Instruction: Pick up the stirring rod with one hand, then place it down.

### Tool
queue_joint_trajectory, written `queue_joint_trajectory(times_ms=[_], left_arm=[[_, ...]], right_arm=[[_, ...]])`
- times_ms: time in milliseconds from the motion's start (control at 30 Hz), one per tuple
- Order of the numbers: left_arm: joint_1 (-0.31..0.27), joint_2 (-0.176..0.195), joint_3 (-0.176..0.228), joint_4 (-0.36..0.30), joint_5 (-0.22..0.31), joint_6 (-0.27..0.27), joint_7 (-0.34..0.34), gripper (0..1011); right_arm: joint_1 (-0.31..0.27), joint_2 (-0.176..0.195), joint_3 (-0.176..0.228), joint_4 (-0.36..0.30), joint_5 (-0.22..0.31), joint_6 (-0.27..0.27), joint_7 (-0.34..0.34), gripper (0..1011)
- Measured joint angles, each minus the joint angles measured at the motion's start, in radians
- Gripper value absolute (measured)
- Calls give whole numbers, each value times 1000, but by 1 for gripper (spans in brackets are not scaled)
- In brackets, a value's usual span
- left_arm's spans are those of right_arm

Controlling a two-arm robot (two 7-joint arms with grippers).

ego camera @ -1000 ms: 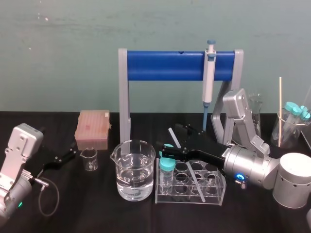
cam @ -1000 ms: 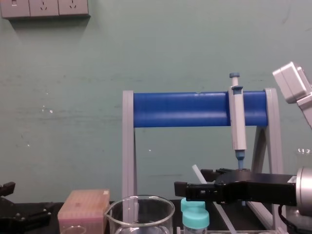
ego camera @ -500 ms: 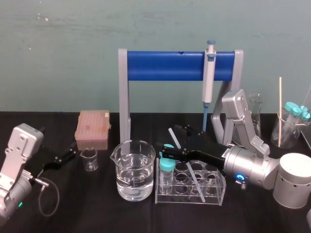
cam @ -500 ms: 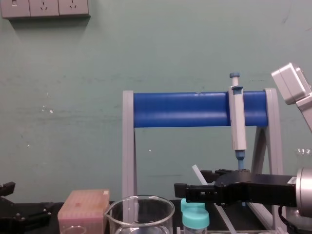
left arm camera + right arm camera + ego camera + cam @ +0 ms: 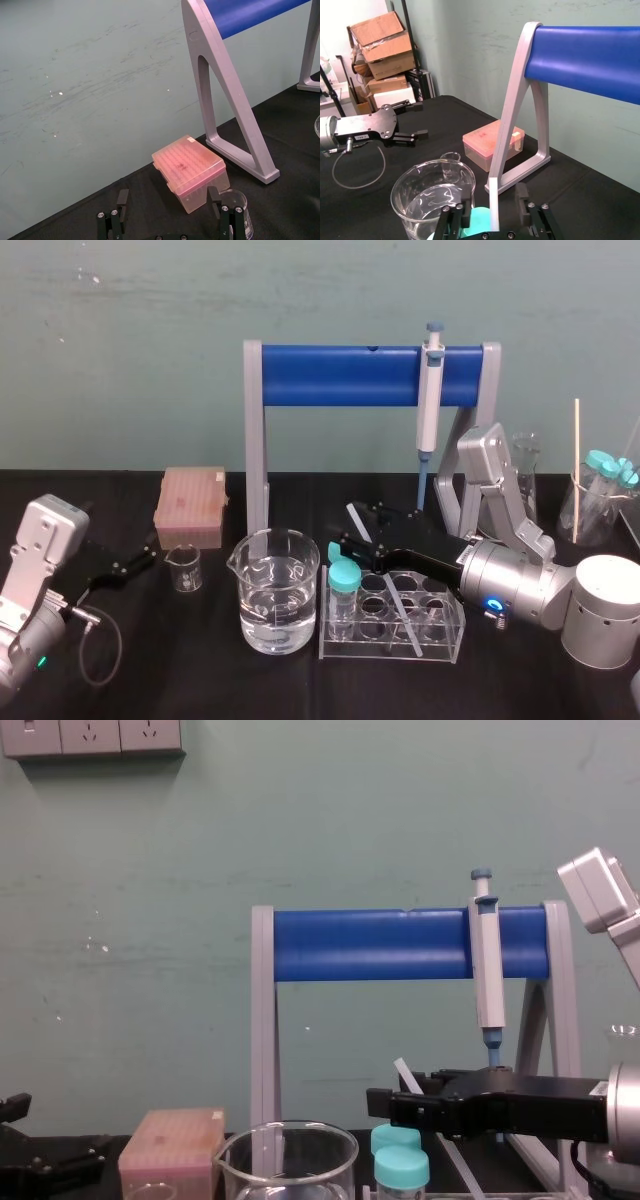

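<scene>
The right gripper [image 5: 363,526] hangs open over the rack [image 5: 445,630], its fingers spread either side of the rod [image 5: 493,196], which leans tilted in the rack below. The left gripper [image 5: 167,195] is parked open, well apart.

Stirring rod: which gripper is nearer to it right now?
Right. The right gripper has its open fingers either side of the stirring rod, above the tube rack. The left gripper sits far off at the table's left side, beside the small beaker.
</scene>
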Motion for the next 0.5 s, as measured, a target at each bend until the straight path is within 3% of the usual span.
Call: queue_joint_trajectory(times_ms=[500], left_arm=[[0,0,0,0,0,0,0,1000]], right_arm=[[0,0,0,0,1,0,0,121]])
